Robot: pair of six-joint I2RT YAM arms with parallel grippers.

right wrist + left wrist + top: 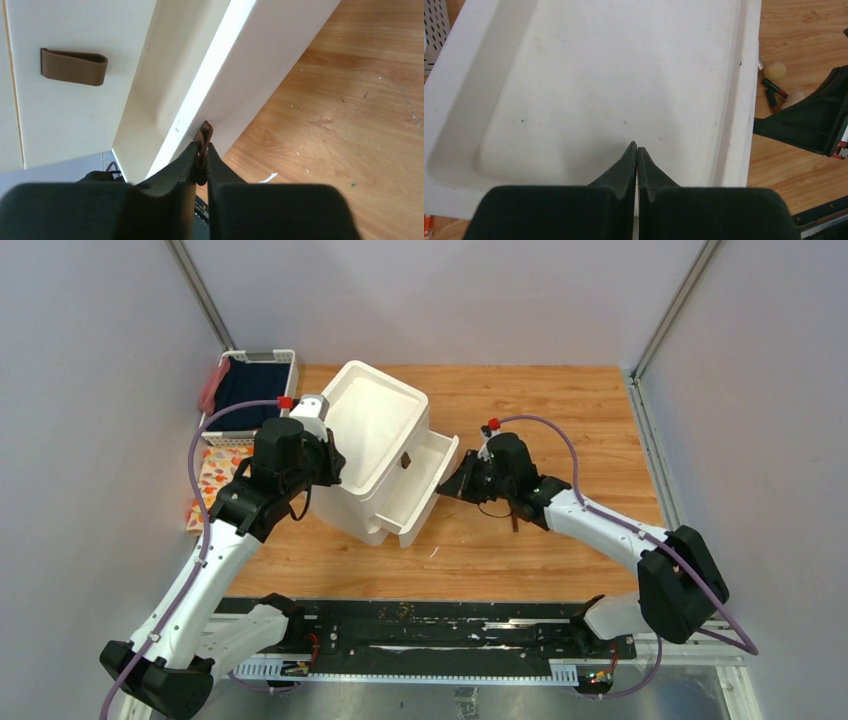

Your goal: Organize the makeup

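Wears white shells over black joint housings on left arm point(215, 560) and right arm point(600, 525). Trails a purple cable point(195, 455) along each, tipped with a red plug point(285, 401) near the wrist. Ends in matt black, wedge-shaped fingers point(624, 165) with a grainy surface, at lower centre of both wrist views: left gripper point(637, 147), right gripper point(204, 145). Bulks out into blocky black housings at lower left and lower right.

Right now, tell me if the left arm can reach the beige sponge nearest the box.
Probably not directly. The left gripper, shut, hangs over the white box; that beige sponge lies past its far edge, where the right gripper, shut on the drawer pull loop, crowds in.
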